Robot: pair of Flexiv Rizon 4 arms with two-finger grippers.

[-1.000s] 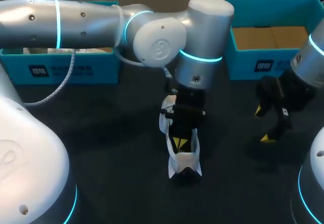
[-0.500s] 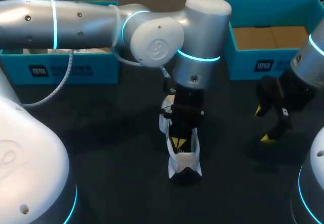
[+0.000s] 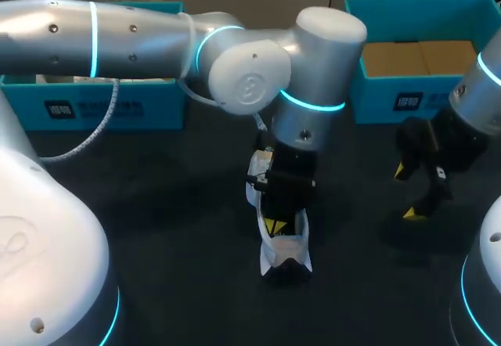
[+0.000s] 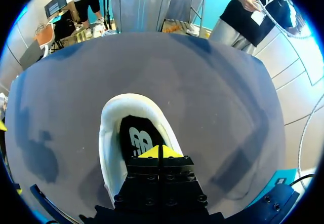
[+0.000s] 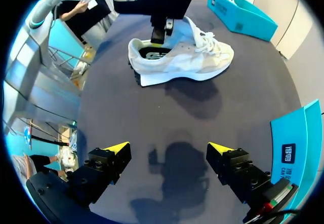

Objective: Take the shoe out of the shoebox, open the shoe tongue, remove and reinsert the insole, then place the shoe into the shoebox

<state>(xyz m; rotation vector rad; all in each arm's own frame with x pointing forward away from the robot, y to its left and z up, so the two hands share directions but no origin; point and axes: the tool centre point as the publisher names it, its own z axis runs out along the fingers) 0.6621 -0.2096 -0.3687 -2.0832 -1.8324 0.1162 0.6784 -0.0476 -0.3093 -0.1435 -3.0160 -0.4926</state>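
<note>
A white shoe [image 3: 283, 250] lies on the dark table, heel toward the front edge. In the left wrist view its white collar [image 4: 109, 133] rings a black insole [image 4: 135, 139]. My left gripper [image 3: 279, 223] is down in the heel opening, its yellow tips pressed together, shut [image 4: 161, 152], just above the insole; nothing shows between them. The right wrist view shows the shoe [image 5: 187, 57] side-on ahead, with the left gripper [image 5: 158, 37] dipping into it. My right gripper [image 3: 413, 193] hangs open to the shoe's right, above bare table, fingers wide apart [image 5: 168, 150].
A blue box [image 3: 94, 103] stands at the back left. Another blue box [image 3: 407, 99] with a cardboard-coloured bottom stands at the back right, close behind the right gripper. The left arm's thick elbow spans the table's middle above the shoe.
The left arm's elbow and wrist have shifted slightly right; its gripper stays shut inside the shoe. The right arm and the shoe have not moved.
</note>
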